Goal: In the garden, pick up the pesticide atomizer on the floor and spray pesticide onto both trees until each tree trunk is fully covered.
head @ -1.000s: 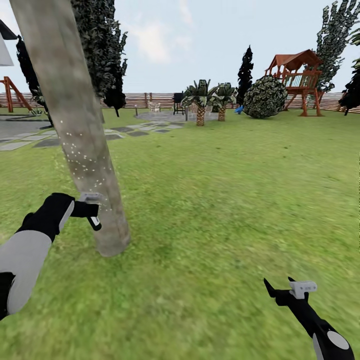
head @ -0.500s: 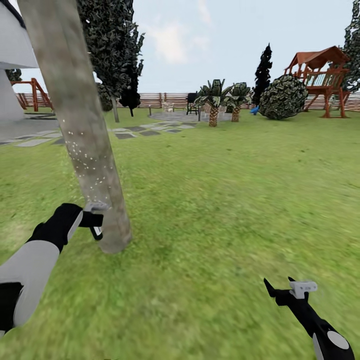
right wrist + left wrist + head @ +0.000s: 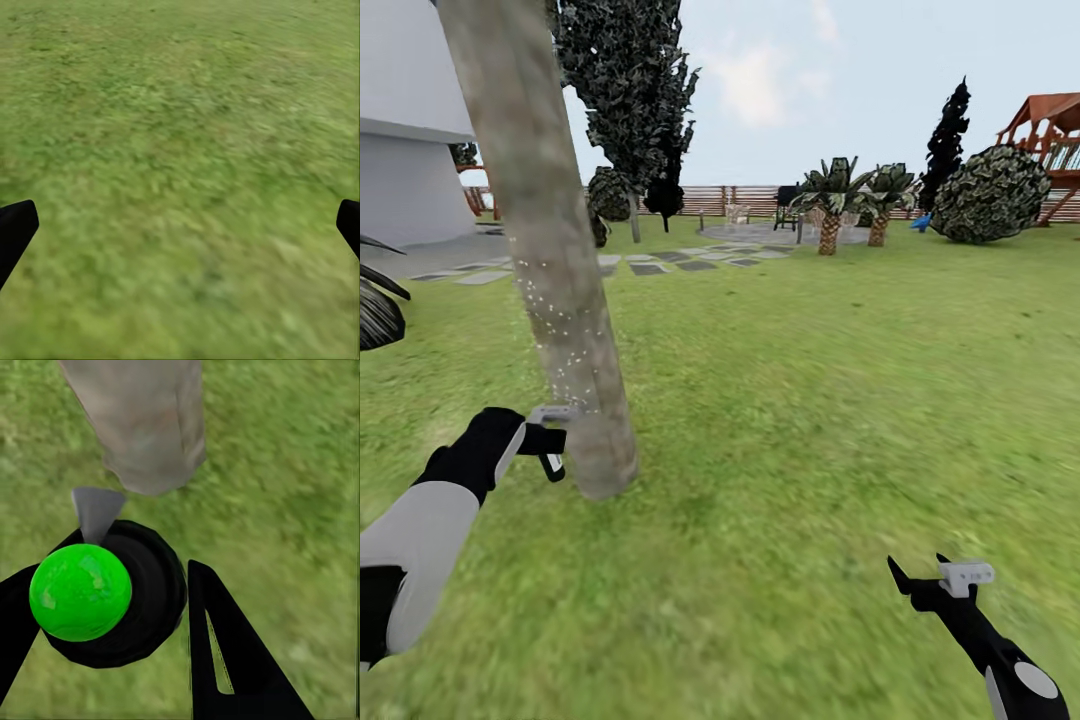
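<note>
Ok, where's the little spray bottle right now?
In the head view, the small whitish-and-dark spray bottle is at the lower left, held in the left tool, right beside the base of the thick grey-brown trunk.

Bright, even daylight, no distinct shadows; grass renders soft and smeared.

Blurred, mottled green grass lawn spreads across the right wrist view. Two black fingertips of the right gripper poke in at opposite edges, spread far apart, with bare grass between them.
</note>
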Motion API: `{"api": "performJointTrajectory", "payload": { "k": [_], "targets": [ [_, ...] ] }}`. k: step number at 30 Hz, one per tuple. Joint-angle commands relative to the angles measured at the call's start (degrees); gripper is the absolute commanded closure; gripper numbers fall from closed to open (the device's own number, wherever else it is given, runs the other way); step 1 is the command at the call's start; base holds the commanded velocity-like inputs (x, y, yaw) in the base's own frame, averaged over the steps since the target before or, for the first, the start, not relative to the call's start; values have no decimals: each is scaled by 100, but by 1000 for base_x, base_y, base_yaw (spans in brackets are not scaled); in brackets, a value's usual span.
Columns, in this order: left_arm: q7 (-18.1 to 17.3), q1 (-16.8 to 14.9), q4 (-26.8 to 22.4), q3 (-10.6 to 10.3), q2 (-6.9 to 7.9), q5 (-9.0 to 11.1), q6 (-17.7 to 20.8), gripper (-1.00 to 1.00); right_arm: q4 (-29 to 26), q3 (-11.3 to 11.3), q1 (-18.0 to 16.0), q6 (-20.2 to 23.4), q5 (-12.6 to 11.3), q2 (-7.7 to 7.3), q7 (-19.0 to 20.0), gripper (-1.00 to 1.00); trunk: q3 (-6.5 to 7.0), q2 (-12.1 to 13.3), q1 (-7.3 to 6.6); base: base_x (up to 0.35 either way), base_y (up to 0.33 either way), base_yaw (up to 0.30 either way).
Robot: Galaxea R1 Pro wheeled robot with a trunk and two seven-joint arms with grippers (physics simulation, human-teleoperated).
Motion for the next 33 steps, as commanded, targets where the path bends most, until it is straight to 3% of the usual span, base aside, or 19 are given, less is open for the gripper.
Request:
{"api": "performJointTrajectory", "payload": {
  "k": [1, 13, 33],
  "targets": [
    [-39, -4, -6, -8, 2, -49, 20, 100, 4, -24, -6, -42, 60, 3, 22, -100, -5, -2, 0, 89, -270, 57],
    [-33, 4, 22, -7, 2, -57, 20, 100, 4, -24, -6, -42, 60, 3, 22, -100, -5, -2, 0, 82, -270, 20],
    [169, 13, 23, -7, -15, -40, 29, 100, 13, -15, -6, -42, 60, 4, 22, -100, -5, -2, 0, 81, -270, 269]
  ]
}}
